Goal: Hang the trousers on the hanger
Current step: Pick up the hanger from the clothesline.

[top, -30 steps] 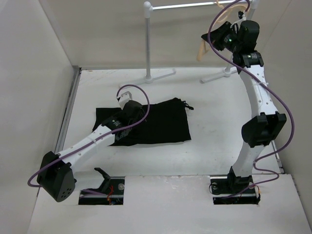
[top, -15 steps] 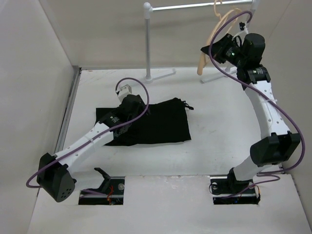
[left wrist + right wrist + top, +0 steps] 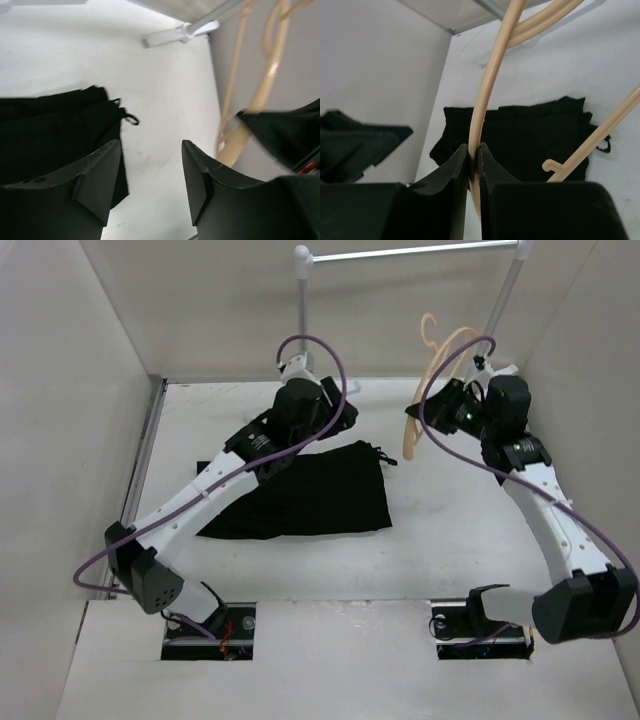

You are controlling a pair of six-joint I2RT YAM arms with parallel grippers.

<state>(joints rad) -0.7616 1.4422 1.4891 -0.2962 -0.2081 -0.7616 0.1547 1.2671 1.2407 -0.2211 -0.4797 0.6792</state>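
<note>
- You have the trousers [image 3: 320, 505] lying flat on the table [image 3: 450, 530], left of centre.
- To their right, the hanger [image 3: 411, 438] is clamped in the right gripper [image 3: 474, 160].
- The rail [image 3: 410, 252] stands behind both.

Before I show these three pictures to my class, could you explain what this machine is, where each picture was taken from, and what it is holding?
These are two robot arms bolted at the near edge of a white table, each ending in a two-finger gripper. The wide picture comes from a fixed camera above and behind the arms. The other two come from small cameras on the wrists, so the dark shapes at the bottom of each are that arm's own fingers. A pair of black trousers lies flat on the table. The right gripper is shut on a tan wooden hanger, holding it up near a grey rail at the back. The left gripper is open and holds nothing.
</note>
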